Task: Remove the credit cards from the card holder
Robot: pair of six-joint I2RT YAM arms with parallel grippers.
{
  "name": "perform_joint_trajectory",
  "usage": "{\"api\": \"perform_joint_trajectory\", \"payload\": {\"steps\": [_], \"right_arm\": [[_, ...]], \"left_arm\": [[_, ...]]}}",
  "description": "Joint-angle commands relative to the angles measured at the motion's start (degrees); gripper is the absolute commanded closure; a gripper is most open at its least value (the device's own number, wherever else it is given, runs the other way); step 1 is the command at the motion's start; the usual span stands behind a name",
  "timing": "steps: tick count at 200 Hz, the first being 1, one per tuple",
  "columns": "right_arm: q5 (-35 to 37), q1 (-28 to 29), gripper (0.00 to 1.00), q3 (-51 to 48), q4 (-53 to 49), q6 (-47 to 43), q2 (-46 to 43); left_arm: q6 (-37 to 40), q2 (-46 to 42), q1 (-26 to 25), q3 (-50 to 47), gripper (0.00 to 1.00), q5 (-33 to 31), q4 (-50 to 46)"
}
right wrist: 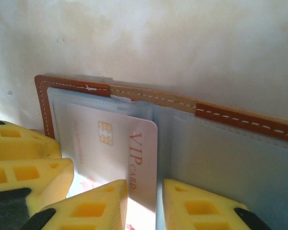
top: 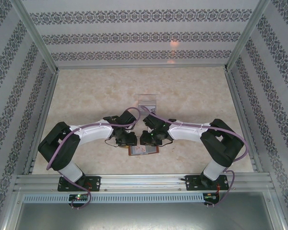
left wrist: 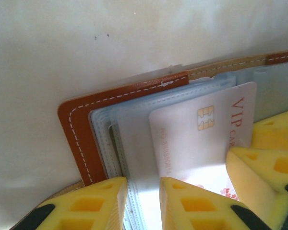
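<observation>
Wallet (left wrist: 77,129) lies open and flat on the table (top: 86,91), near its front edge and between the two arm bases, so we judge it was put where both arms reach it from either side. One card (left wrist: 197,139), white with a chip and red VIP lettering, sticks part way out of the stacked clear sleeves (left wrist: 129,129) on the wallet's left half, its free end toward the spine. Left gripper (left wrist: 143,191) is down on that half with fingers a narrow gap apart, one on the sleeve edges and one on the card. Nothing is pinched between them, and we read it as pinning the wallet so it won't drag. Right gripper (right wrist: 145,191) is also only slightly parted, straddling the card's long edge, one finger over the card and one on the right-half sleeve. We see no clamp on the card, more likely a push or a lining-up. What stands in the way is crowding: both sets of fingers sit just beside each other on one small card, and the sleeve layers overlap it. We can't tell if more cards sit deeper. A clear box (top: 147,101) stands behind the wallet, apart from it and no obstacle.
</observation>
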Motion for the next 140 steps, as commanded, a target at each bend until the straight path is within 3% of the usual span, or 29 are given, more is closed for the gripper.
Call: {"api": "perform_joint_trajectory", "payload": {"steps": [1, 66, 140], "right_arm": [[-3.4, -0.6, 0.76, -1.8, 4.0, 1.0, 0.3], [-7.5, -2.7, 0.86, -9.0, 16.2, 6.2, -3.9], [-7.6, -5.1, 0.99, -12.1, 15.8, 4.6, -6.0]], "left_arm": [[1.6, 2.2, -0.7, -1.5, 0.76, -2.2, -2.5], [1.7, 2.8, -0.7, -2.0, 0.79, -2.9, -3.4], [1.3, 1.3, -0.7, -2.2, 0.79, -4.2, -4.8]]}}
